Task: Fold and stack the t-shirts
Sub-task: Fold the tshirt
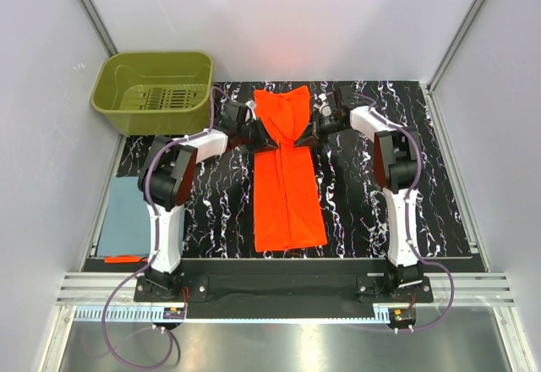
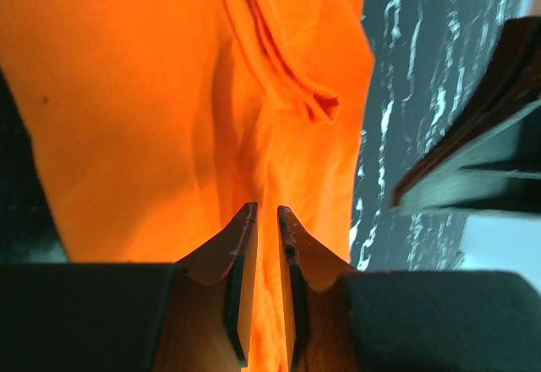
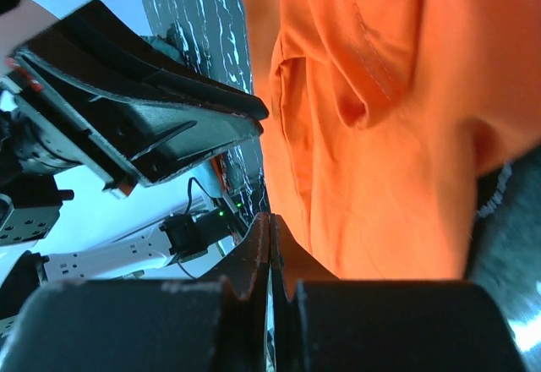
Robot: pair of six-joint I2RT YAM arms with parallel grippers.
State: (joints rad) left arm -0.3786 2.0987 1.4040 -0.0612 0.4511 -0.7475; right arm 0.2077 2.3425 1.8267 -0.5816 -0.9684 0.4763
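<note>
Orange shirt [image 1: 287, 194] lies in the middle, folded long. Left gripper [image 1: 260, 135] pinches it just left of centre; right gripper [image 1: 311, 134] is squeezed shut at the right. Next, open both grippers.

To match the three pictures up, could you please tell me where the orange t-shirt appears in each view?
Top external: orange t-shirt, a long strip down the middle of the black white-veined mat.
Left wrist: orange t-shirt fills the left and centre.
Right wrist: orange t-shirt fills the upper right.
Shared landmark: that mat, in all three.
</note>
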